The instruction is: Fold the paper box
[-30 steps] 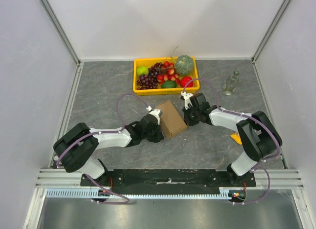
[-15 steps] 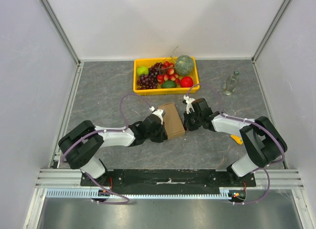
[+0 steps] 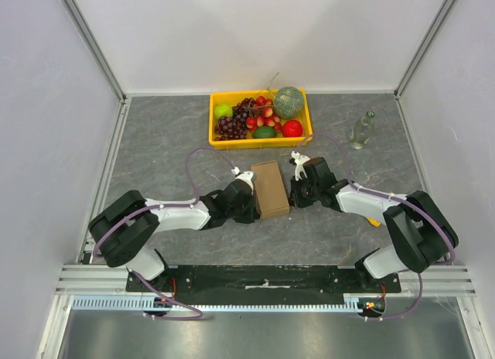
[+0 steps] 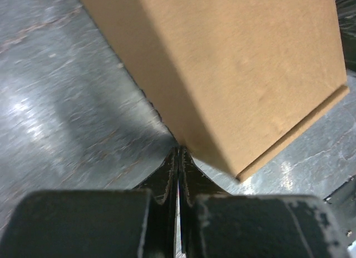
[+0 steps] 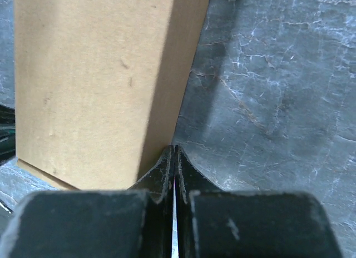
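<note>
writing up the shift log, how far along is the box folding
Done: the plain brown corrugated cardboard box already looks closed, no loose flaps showing. In hand: left end effector and right end effector, both shut, press its opposite sides. Left: probably only backing away.

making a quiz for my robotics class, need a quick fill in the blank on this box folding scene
The paper box lies between the left tool and the right tool, and both tools are ____. Beyond the box sits a ____ crate. The clear bottle stands on the crate's ____ side.
Missing words: shut; yellow; right.
</note>
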You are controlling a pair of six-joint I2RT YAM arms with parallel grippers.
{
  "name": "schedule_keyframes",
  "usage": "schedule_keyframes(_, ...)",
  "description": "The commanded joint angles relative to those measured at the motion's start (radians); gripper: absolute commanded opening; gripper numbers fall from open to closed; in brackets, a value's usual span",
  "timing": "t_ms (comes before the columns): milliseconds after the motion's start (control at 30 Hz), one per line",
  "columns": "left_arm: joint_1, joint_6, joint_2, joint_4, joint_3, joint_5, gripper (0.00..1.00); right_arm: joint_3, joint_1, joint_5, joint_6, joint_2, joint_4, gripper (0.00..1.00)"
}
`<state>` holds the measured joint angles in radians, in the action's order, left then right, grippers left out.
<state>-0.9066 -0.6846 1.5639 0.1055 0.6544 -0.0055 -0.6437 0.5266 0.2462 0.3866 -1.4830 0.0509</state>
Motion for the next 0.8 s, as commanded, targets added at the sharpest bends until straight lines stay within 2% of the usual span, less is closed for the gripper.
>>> schedule_keyframes(0, 0.023, -0.072, -0.114, -0.099, -0.047, -0.123, 0.02, -0.031, -0.019, -0.065, -0.021, 0.03, 0.018, 0.0)
schedule_keyframes(167, 0.136, -0.046, -0.179, -0.099, -0.073, -0.119, 0.02, -0.111, -0.071, -0.065, -0.087, -0.058, 0.027, 0.0)
schedule_keyframes(300, 0.175, 0.003, -0.145, -0.058, -0.039, -0.081, 0.02, -0.181, -0.08, -0.036, -0.112, -0.138, 0.035, 0.0)
schedule_keyframes(500, 0.176, 0.016, -0.01, 0.034, 0.02, 0.03, 0.02, -0.217, -0.08, 0.05, -0.075, -0.204, 0.018, 0.0)
schedule_keyframes(767, 0.173, -0.016, 0.084, 0.151, 0.034, 0.105, 0.02, -0.188, -0.077, 0.149, -0.026, -0.221, -0.029, 0.0)
